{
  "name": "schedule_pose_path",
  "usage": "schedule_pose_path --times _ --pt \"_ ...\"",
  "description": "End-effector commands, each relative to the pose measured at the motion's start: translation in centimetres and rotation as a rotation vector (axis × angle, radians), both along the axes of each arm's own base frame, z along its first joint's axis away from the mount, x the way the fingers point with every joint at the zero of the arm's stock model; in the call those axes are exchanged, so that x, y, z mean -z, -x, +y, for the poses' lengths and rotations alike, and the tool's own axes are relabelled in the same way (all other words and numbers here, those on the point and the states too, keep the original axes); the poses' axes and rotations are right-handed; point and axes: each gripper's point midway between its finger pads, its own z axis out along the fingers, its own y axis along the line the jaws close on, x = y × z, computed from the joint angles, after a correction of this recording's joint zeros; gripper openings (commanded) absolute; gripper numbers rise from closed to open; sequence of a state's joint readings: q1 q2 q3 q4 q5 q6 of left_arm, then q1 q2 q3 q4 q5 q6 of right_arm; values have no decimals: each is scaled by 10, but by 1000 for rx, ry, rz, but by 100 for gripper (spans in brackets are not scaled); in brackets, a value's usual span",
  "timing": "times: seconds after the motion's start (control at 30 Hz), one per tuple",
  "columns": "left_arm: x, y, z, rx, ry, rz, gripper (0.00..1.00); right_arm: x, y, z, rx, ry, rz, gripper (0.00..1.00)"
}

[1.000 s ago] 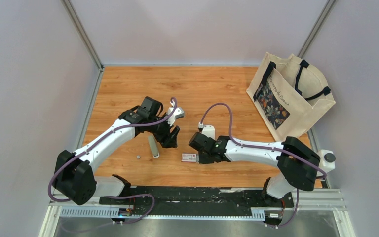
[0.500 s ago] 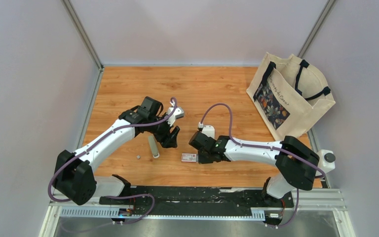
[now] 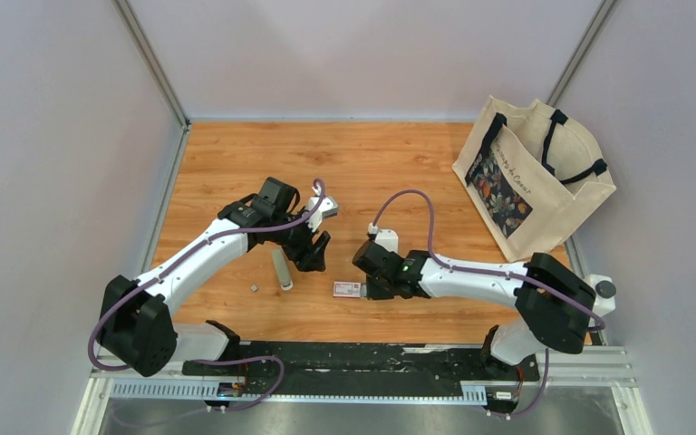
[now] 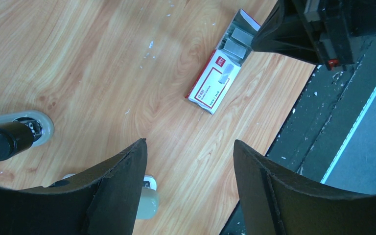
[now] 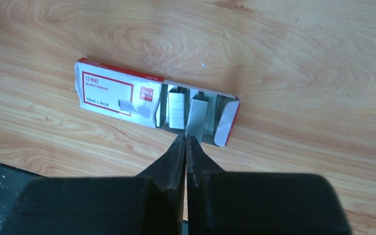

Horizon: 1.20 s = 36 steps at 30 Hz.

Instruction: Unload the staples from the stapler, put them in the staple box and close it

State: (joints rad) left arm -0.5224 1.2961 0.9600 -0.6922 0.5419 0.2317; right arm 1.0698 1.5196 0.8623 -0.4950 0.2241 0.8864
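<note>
My right claw [image 5: 186,139] is pressed together on the near end of a short grey strip of staples [image 5: 196,115]. The strip slants down into the open end of the small red-and-white box [image 5: 112,93], which lies flat on the desk [image 3: 372,163], and it sits just beside a second strip [image 5: 176,110] lying in the tray. My left claw [image 4: 188,144] is spread and holds nothing; it hangs above the desk between the box and the pale stapler [image 3: 281,269], which lies on its own to the left, well apart from the box. I judge the step in hand to be the putting away: this strip is out of the stapler and I am setting it into the box. Whether more staples are left in the stapler I cannot tell from here. The next move calls for a small, gentle drop until the strip lies flat in the tray. Then I should part my fingers only a little and lift straight up, so the strip neither sticks to a pad nor flips out over the cardboard flap
</note>
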Motion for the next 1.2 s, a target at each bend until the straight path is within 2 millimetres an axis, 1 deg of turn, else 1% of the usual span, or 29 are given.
schedule_pose_path --times 0.0,0.13,0.33,0.53,0.7,0.83,0.97,1.07,1.17 --pt "-16 -1 -6 35 39 -46 73 -10 6 4 7 -79 -9 4" --pt "-17 -2 -6 37 39 -50 73 -6 14 1 1 -67 4 4" --pt "-17 -1 -6 35 40 -47 73 0 14 3 -5 -56 14 4" --pt "-15 -1 -5 36 37 -48 73 -1 7 5 -11 -38 -1 4" --pt "-17 0 -6 40 41 -50 73 4 2 2 -8 -31 9 4" --pt "-15 1 -5 41 39 -46 73 1 -3 3 -15 -29 -5 4" --pt "-15 1 -5 46 41 -45 73 -5 -6 9 -28 -39 -16 4" --pt "-15 2 -5 49 40 -44 74 -5 -6 12 -43 -45 -14 4" --pt "-14 2 -5 54 41 -41 74 -6 -6 12 -44 -44 -15 4"
